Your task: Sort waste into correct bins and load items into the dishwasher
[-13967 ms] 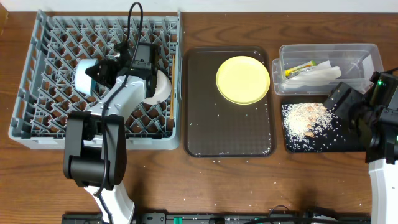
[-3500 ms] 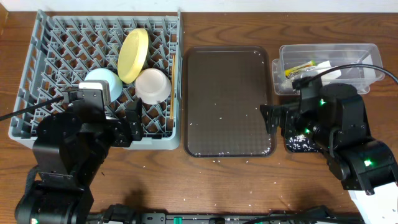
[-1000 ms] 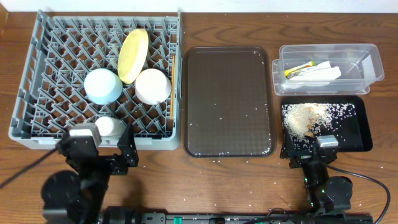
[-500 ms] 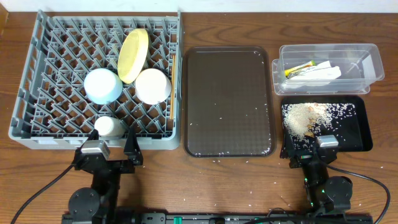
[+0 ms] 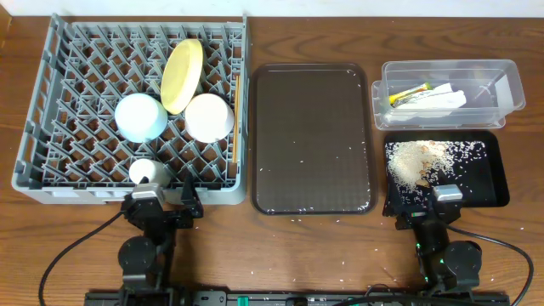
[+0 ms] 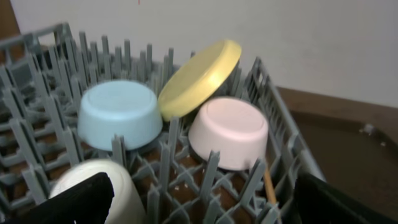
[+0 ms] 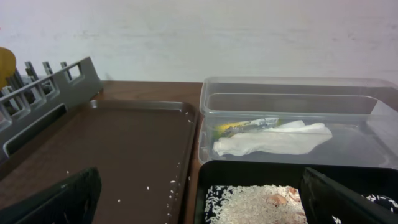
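The left jaws stand wide apart and grasp nothing; their dark fingers [image 6: 68, 202] show only at the bottom corners of the left wrist view. The right jaws are likewise spread and empty, with fingers [image 7: 62, 199] at the lower corners of their view. Both arms sit low at the near edge of the desk [image 5: 280, 246], the left off the near side of the dish rack and the right off that of the black tray.

Left of the brown serving tray [image 5: 310, 140] lies the grey dish rack [image 5: 34, 110]. In it the yellow plate [image 5: 182, 76] leans on edge, and the light blue bowl [image 5: 140, 117] and white bowl [image 5: 209, 117] sit upside down. The white cup [image 5: 146, 172] is at the near side, and the chopsticks [image 5: 236, 119] lie along the tray-side wall.

Right of the tray, the clear tub [image 5: 510, 85] holds the napkin [image 5: 438, 100] and wrapper [image 5: 408, 93]. Just nearer, the black tray [image 5: 493, 183] holds the crumbs [image 5: 416, 160]. A few loose grains lie on the brown tray.
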Tool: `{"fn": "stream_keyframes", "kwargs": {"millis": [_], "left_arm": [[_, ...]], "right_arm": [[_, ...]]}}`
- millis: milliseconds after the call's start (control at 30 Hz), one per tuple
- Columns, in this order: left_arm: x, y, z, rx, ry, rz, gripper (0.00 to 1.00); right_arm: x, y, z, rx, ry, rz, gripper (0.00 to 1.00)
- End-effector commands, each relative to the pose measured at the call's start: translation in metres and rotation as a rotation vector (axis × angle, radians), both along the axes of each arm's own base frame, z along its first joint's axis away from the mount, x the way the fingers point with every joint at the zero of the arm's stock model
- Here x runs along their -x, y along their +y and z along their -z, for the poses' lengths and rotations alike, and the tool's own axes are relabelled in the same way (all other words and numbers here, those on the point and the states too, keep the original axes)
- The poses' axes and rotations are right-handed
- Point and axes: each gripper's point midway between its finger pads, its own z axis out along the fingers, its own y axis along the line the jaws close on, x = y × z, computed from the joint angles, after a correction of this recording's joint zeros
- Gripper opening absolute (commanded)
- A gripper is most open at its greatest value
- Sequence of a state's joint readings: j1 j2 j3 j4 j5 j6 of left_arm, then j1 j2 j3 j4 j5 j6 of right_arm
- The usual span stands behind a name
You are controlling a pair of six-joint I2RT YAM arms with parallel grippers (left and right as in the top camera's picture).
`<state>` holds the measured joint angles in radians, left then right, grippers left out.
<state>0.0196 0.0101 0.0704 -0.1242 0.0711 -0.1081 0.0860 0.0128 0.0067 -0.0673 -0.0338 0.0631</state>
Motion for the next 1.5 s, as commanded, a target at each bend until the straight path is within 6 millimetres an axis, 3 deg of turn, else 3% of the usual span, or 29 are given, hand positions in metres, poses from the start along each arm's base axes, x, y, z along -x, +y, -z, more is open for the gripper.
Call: {"fn": "stream_keyframes", "kwargs": {"millis": [0,1467], "left_arm": [[-0.0017,0.0034,0.0173,0.005,0.023,-0.018,0.93],[-0.004,0.0027,0.0163,0.004,0.0,-0.015,0.93]], "right_arm": [[0.0001,-0.0011,0.0005,0.004,0.0,0.002,0.99],[0.0001,-0.0011,0.0005,0.004,0.0,0.002,0.99]]}}
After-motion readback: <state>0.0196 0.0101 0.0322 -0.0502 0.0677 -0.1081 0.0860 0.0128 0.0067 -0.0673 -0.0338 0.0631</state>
